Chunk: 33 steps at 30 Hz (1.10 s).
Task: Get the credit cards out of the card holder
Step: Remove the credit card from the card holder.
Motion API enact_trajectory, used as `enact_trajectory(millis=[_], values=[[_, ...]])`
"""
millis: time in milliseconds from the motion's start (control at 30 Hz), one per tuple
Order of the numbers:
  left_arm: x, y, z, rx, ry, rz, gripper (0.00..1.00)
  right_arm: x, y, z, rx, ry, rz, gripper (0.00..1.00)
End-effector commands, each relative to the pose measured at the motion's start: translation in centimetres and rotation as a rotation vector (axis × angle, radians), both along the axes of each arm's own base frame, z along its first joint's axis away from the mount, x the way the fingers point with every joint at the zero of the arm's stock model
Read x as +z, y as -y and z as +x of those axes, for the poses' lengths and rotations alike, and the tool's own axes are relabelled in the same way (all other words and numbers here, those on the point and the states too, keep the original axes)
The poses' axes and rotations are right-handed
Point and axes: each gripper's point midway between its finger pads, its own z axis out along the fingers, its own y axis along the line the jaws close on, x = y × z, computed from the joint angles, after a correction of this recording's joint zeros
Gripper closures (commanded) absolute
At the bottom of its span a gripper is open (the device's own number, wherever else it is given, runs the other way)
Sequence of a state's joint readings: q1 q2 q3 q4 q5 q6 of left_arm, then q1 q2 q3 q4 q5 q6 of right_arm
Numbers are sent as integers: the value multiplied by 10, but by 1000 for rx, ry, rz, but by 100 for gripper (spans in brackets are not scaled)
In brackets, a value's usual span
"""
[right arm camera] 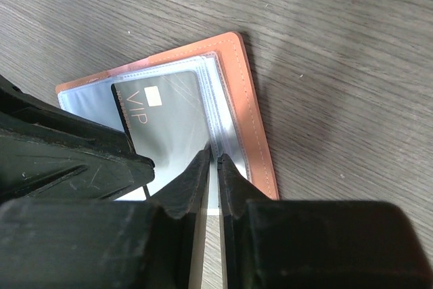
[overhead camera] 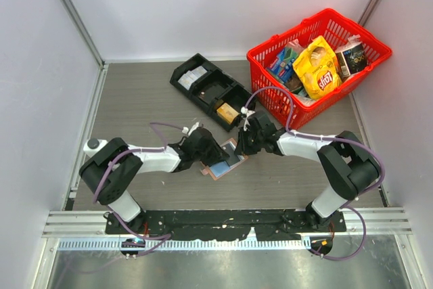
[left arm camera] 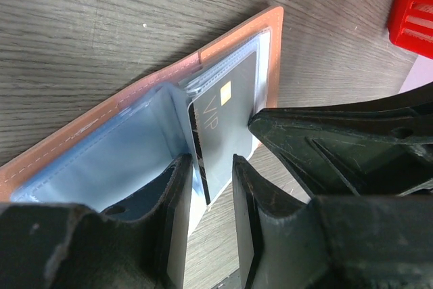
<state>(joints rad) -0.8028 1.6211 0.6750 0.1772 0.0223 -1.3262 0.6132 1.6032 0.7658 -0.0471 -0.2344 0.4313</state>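
Card holder (overhead camera: pixel 220 168) | top: open on surface (overhead camera: pixel 149 99) between the arms, half covered, cards too small to make out | left wrist: left hand (left arm camera: pixel 206 181) straddles grey VIP card (left arm camera: pixel 226 120) and sleeves (left arm camera: pixel 230 65), cannot tell if gripping | right wrist: right hand (right arm camera: pixel 213 167) nearly pressed together at card's edge, cannot tell if pinching; holder's lower part hidden

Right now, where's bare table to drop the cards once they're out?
Free: back-left, between the left wall and the black tray; also the near strip between the card holder and the base rail. Crowded: centre, where the left gripper and right gripper meet on the holder; back right, tray beside the red basket.
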Motion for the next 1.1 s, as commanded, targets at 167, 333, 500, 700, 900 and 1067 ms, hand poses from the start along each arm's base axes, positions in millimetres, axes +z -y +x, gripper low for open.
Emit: enact_trajectory(millis=[167, 333, 500, 700, 900, 1067], values=[[47, 12, 13, -10, 156, -149, 77, -9, 5, -10, -26, -49, -10, 86], [57, 13, 12, -2, 186, -213, 83, -12, 6, -10, -35, -56, -18, 86], [57, 10, 10, -2, 178, -202, 83, -15, 8, -11, -42, -63, -28, 86], [58, 9, 10, 4, 181, -207, 85, -14, 7, -9, -46, -62, -27, 86], [60, 16, 14, -1, 203, -249, 86, -17, 7, -11, -45, -71, -25, 86], [61, 26, 19, -5, 223, -301, 84, -18, 6, -12, -48, -80, -14, 87]])
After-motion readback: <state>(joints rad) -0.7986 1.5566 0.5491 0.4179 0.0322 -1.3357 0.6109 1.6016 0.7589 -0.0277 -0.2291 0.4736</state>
